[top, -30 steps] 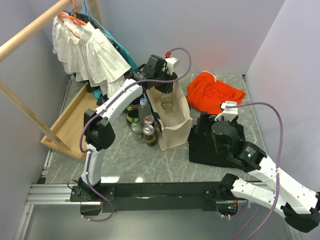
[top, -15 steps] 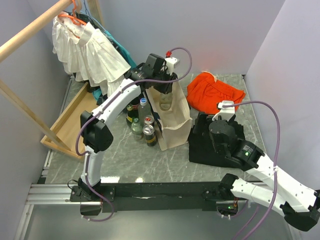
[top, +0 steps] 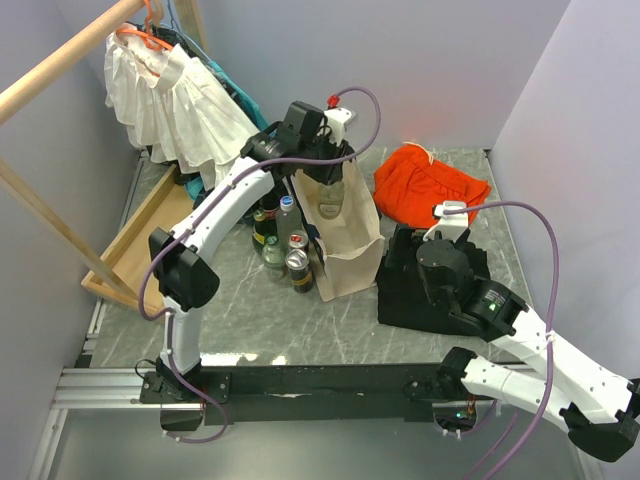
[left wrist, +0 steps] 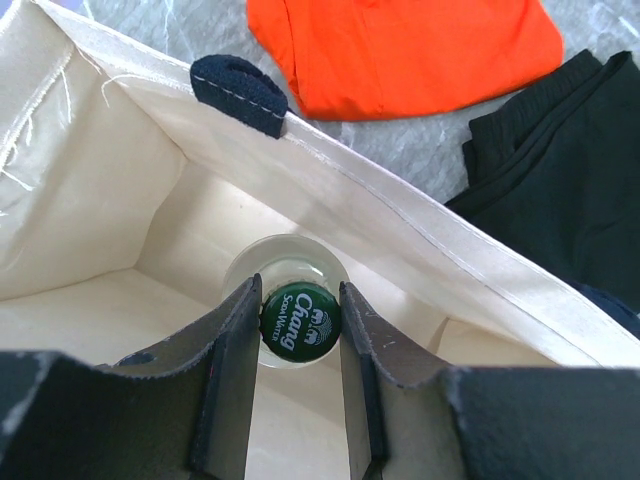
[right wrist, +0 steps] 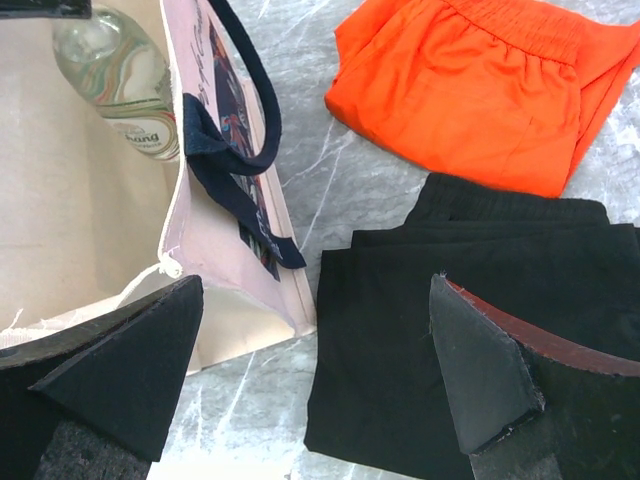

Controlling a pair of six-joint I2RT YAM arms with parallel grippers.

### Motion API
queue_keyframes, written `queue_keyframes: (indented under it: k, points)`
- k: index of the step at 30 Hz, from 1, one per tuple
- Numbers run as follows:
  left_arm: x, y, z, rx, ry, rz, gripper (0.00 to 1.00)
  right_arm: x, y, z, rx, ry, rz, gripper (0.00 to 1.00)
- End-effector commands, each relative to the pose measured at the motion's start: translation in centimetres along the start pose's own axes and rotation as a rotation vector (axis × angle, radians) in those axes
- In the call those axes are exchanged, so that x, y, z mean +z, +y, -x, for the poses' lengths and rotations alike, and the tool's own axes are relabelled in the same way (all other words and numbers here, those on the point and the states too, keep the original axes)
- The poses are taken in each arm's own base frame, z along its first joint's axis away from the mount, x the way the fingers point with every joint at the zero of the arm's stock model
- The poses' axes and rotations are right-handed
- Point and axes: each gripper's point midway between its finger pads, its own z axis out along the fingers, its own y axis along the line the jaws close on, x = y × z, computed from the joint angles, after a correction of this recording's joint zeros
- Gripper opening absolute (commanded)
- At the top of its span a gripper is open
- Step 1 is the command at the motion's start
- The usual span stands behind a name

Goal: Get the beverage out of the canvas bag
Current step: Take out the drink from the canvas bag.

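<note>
Inside the beige canvas bag [left wrist: 380,215], the left gripper [left wrist: 300,300] pinches an upright clear glass bottle [left wrist: 285,262] by its green Chang cap [left wrist: 300,322], which sits squarely between the fingers. To the right, the right gripper [right wrist: 315,290] hangs spread wide over folded black clothing [right wrist: 400,300] beside the bag.

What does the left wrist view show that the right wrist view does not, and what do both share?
Only the left wrist view: the left claw shut on the green cap of the bottle, seen from straight above inside the canvas bag.
Only the right wrist view: the bottle's clear side and label, the bag's printed outer face, and the right claw open, holding nothing, over the black cloth.
Both: the bag, the bottle in it, the orange cloth, the black cloth and the grey marbled table.
</note>
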Motion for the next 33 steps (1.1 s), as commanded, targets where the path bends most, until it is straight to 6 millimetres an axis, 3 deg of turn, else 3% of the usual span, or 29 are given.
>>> queue_keyframes:
  k: [1,8,33]
  points:
    - [-7.8,-2.6,9.6,0.065,-0.322,-0.046,0.01,-0.4,0.5,1.6,0.053,-0.033,0.014,1.0]
    - [-8.0,-3.1,9.5,0.071,-0.314,-0.049,0.01,-0.5,0.4,1.5,0.059,-0.03,0.013,1.0]
    - [-15.1,-4.6,11.6,0.1,-0.436,-0.05,0.01,0.1,1.8,1.1,0.054,0.002,0.045,1.0]
